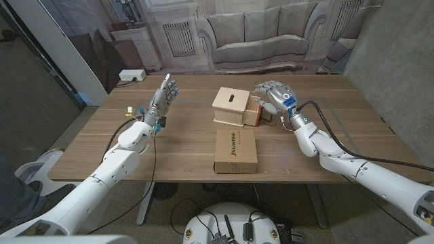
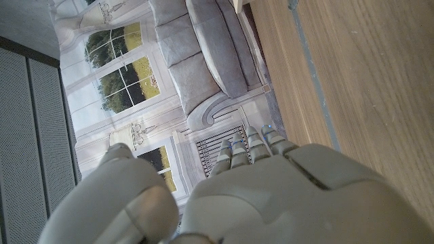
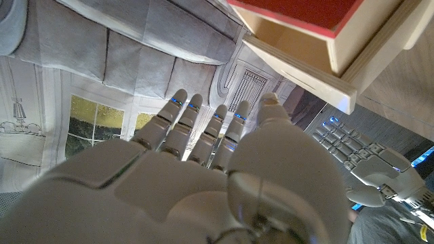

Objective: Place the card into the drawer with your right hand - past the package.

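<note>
A small light wooden box (image 1: 230, 106) stands mid-table with its drawer (image 1: 257, 110) pulled out toward my right side. The drawer's front panel is red on the outside. A brown cardboard package (image 1: 235, 150) lies in front of the box, nearer to me. My right hand (image 1: 274, 94) hovers just right of the drawer and above it, fingers stretched out with nothing between them (image 3: 203, 169). My left hand (image 1: 163, 97) stands raised over the table's left part, fingers straight and empty (image 2: 271, 196).
A white power strip (image 1: 131, 75) lies at the table's far left corner. A printed backdrop of a sofa and windows hangs behind the table (image 1: 203, 135). My left hand (image 3: 369, 163) shows beyond the drawer in the right wrist view.
</note>
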You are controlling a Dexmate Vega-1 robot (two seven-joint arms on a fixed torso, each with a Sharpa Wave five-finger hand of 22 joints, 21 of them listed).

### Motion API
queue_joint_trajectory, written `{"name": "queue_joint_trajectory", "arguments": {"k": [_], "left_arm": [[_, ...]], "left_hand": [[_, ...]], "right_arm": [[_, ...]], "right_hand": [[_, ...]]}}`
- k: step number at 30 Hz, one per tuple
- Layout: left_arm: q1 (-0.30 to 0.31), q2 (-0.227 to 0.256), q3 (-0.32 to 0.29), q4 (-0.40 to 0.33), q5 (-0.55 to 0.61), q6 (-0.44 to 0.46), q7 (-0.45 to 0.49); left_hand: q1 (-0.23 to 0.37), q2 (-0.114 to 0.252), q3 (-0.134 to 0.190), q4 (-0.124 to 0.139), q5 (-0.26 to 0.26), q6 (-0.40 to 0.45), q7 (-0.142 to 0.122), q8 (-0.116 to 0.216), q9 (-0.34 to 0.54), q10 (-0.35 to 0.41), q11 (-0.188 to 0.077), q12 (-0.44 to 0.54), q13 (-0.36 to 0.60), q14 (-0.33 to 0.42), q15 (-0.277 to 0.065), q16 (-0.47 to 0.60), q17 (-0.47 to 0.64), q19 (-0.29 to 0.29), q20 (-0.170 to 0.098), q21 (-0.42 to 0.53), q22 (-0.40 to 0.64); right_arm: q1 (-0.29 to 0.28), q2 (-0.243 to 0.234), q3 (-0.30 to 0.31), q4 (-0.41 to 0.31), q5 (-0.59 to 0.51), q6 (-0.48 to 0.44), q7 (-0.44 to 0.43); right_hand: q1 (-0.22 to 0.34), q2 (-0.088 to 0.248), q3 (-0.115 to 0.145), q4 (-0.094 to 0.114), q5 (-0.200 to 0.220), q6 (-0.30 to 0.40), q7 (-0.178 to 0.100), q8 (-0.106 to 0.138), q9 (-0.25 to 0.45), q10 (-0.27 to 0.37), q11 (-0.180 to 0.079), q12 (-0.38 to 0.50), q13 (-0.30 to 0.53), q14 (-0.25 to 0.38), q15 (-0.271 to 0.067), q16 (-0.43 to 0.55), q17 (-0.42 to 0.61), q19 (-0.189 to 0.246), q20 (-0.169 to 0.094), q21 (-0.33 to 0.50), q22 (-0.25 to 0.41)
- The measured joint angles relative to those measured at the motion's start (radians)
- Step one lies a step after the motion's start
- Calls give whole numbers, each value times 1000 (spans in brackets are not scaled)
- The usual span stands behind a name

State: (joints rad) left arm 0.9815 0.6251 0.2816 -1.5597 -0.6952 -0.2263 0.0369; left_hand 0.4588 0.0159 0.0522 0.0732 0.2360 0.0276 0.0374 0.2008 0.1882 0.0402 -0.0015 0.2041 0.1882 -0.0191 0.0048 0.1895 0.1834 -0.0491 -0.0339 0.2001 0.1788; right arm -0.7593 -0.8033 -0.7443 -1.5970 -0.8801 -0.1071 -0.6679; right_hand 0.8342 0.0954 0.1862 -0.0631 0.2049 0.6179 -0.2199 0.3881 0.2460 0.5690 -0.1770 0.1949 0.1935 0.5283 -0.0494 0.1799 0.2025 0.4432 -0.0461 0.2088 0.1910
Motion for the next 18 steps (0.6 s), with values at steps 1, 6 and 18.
{"name": "queue_joint_trajectory", "arguments": {"k": [1, 6, 18], "left_arm": [[0, 0, 0, 2, -1, -1, -2], [2, -1, 0, 7, -4, -9, -9], [10, 1, -7, 15, -14, -20, -22]], "left_hand": [[1, 1, 0, 0, 0, 0, 0, 0, 0, 0, 0, 0, 0, 0, 0, 0, 0, 0, 0, 0, 0], [3, 3, 0, 0, 0, 0, 0, 0, 0, 0, 0, 0, 0, 0, 0, 0, 0, 0, 0, 0, 0], [5, 5, 0, 0, 0, 2, 2, 0, 0, 0, 0, 0, 0, 0, 0, 0, 0, 0, 0, 0, 0]], "right_arm": [[-5, -2, 6, -13, 6, -4, 10], [-27, -8, 28, -56, 21, -11, 33], [-57, -16, 63, -119, 31, -17, 69]], "right_hand": [[0, 0, 0, 0, 0, 0, 0, 0, 0, 0, 0, 0, 0, -3, -3, 0, 0, 0, 0, -5, 0], [0, 0, 0, 0, 0, -10, 1, -5, 0, 0, 0, 0, 0, -10, 1, 0, 0, 0, 0, -6, 0], [-11, -3, -4, 4, 0, -16, 5, -11, -5, 0, 0, 0, 0, -21, 1, 0, 0, -9, 1, -6, -5]]}}
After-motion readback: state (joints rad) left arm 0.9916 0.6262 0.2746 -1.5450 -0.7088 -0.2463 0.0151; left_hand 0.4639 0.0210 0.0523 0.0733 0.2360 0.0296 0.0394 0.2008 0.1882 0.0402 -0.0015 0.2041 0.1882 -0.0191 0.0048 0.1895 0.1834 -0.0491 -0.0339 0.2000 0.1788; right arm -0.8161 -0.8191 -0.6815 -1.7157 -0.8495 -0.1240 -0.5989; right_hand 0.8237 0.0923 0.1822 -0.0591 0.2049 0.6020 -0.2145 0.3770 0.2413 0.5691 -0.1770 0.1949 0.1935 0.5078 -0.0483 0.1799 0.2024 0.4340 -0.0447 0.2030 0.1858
